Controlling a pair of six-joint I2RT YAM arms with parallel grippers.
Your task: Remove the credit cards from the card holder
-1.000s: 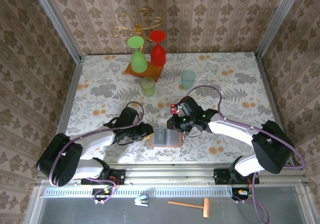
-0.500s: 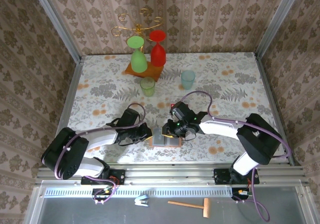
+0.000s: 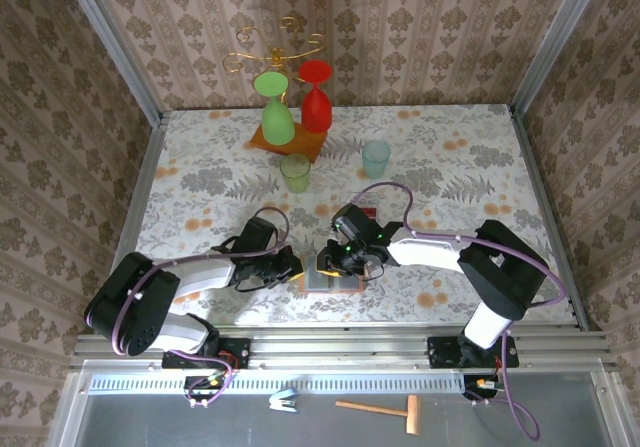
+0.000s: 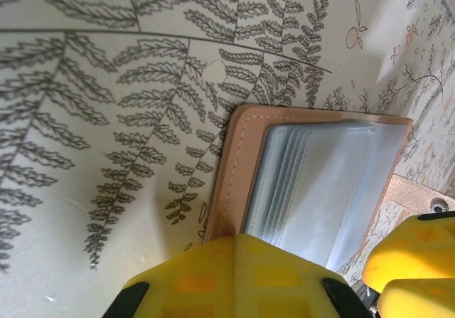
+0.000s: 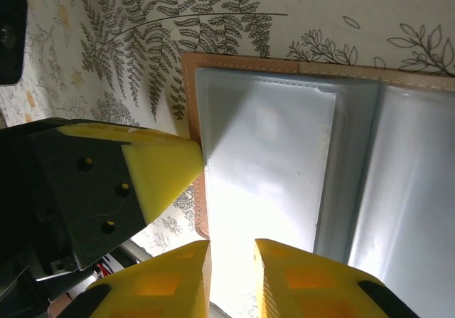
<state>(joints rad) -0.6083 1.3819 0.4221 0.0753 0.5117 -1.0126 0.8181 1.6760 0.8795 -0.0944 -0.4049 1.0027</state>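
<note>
White-and-grey counter (image 3: 460,167) carries the card holder (image 5: 284,161), lying open near the front edge between both arms. I read the left fingers (image 4: 234,275) as clenched, one tip touching the holder's left edge. Right fingers (image 5: 298,282) stand narrowly parted, released, over its grey-blue inside. Red credit cards (image 3: 368,210) lie just behind the right arm.

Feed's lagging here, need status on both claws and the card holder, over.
Left claw shut, pinching the card holder at its edge. Right claw slightly open over its sleeves. Nothing blocking.
</note>
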